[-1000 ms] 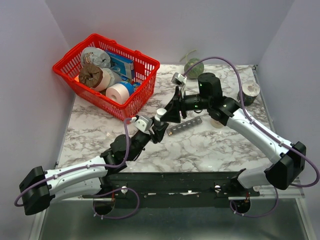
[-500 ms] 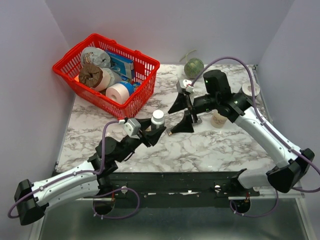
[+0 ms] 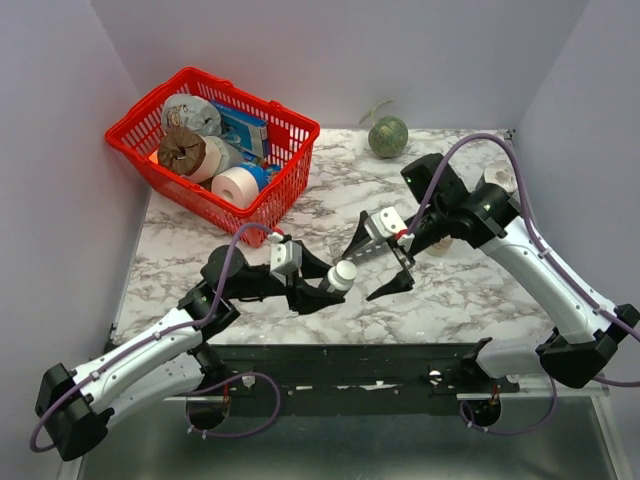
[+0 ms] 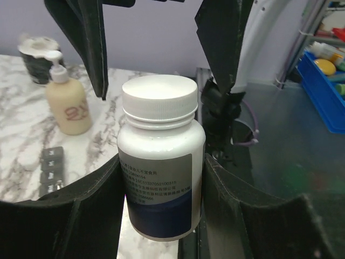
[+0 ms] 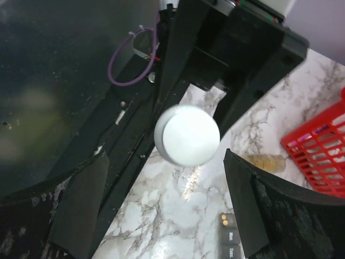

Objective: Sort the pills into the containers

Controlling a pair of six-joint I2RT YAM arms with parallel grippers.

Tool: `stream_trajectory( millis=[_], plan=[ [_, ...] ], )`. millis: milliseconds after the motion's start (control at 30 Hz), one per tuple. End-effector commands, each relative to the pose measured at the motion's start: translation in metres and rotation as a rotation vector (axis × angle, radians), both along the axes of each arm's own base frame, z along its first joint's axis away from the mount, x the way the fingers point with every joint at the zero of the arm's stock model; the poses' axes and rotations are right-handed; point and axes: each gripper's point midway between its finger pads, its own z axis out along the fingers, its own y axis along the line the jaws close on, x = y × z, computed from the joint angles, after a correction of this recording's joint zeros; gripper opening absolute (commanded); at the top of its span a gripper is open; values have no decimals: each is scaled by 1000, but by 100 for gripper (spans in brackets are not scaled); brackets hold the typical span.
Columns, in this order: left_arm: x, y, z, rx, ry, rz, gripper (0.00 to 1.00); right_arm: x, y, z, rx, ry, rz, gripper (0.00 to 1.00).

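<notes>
Top external shows a marble table [image 3: 460, 290] within lilac walls [image 3: 330, 50]. The left gripper [image 3: 335, 283] clamps a white-capped bottle [image 3: 343, 274]. The right gripper [image 3: 375, 262], spread wide and empty, faces its top. The pills [image 5: 264, 161] lie on the marble near the containers [image 5: 229, 237], below both grippers.

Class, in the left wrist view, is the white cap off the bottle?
No, the white cap sits on top of the bottle held in the left gripper.

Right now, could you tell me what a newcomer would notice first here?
The white-capped bottle, clamped in the left end effector over the front of the table, with the open right end effector straddling its cap. Next, the bright red basket, full of items, at the back left corner.
</notes>
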Motion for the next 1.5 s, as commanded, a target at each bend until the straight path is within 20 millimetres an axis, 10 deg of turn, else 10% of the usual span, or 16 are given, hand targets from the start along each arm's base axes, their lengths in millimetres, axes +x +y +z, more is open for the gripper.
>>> stream_trajectory(
  millis=[0,333,667,1467],
  plan=[
    [-21,-5,1,35,15,-170,0,-7,2,-1,-27,-11,12,94],
    [-4,-11,-8,80,23,-108,0,2,14,-23,-124,14,-59,77],
    [0,-10,-11,80,28,-79,0,5,19,-21,-136,29,-71,30],
    [47,12,44,-140,-109,268,0,18,46,-52,-222,378,-256,21]
  ],
)
